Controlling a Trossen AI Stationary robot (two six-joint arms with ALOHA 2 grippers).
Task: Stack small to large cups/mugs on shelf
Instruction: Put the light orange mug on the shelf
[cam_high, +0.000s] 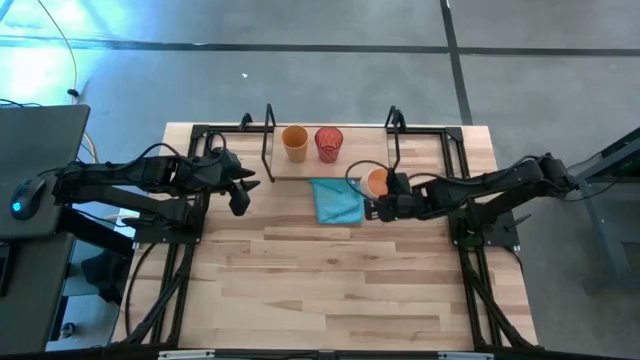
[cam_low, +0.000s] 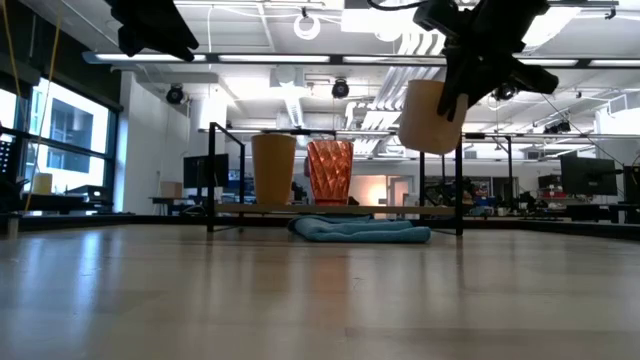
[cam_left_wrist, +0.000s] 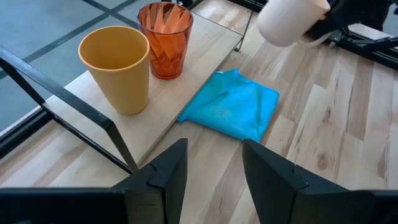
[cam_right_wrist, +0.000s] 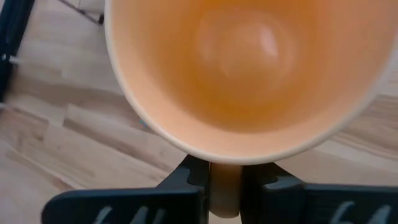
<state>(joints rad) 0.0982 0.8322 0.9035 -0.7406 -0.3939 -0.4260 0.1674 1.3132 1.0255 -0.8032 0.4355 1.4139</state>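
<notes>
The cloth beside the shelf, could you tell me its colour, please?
Bright blue cloth; left wrist view shows it best.

Tumbler (cam_high: 294, 142) left of ribbed cup (cam_high: 328, 143) on shelf (cam_high: 370, 165).

Bright ceiling lights (cam_low: 300, 60) glare behind the silhouetted arms, while the close mug (cam_right_wrist: 249, 74) is blurred.

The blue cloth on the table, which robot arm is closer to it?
Right. The right end effector, holding the orange mug in the air, hangs just beside the blue cloth. The left end effector hovers open farther off on the cloth's other side.
</notes>
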